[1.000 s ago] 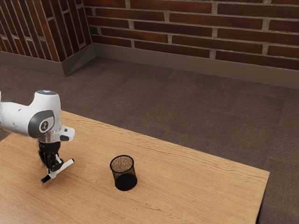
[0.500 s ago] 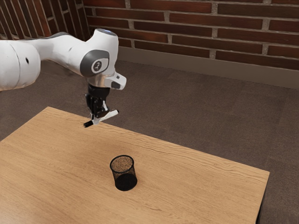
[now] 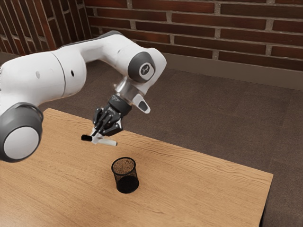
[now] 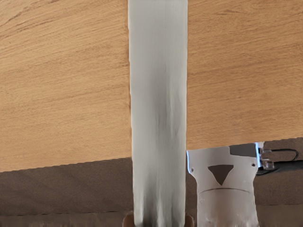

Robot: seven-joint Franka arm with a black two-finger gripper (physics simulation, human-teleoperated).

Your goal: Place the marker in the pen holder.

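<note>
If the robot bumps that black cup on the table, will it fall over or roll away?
The pen holder might tip if bumped near its rim, since it stands upright and looks fairly tall for its base. It's probably light, because its sides look like thin mesh. Its round shape means it could roll once on its side.

Table (image 3: 213,189), pale wood with wavy grain, served as the point of reference. Past its far edge lay the floor (image 3: 199,123), dull grey-brown with faint straight seams. Beyond the table and floor rose a red-brown brick wall (image 3: 191,19) with grey mortar, footed by a plain taupe baseboard (image 3: 236,68). A second brick face (image 3: 28,23) stood beyond the table toward the exterior view's left, meeting the wall at an angle. Lighting was soft over the tabletop.
</note>
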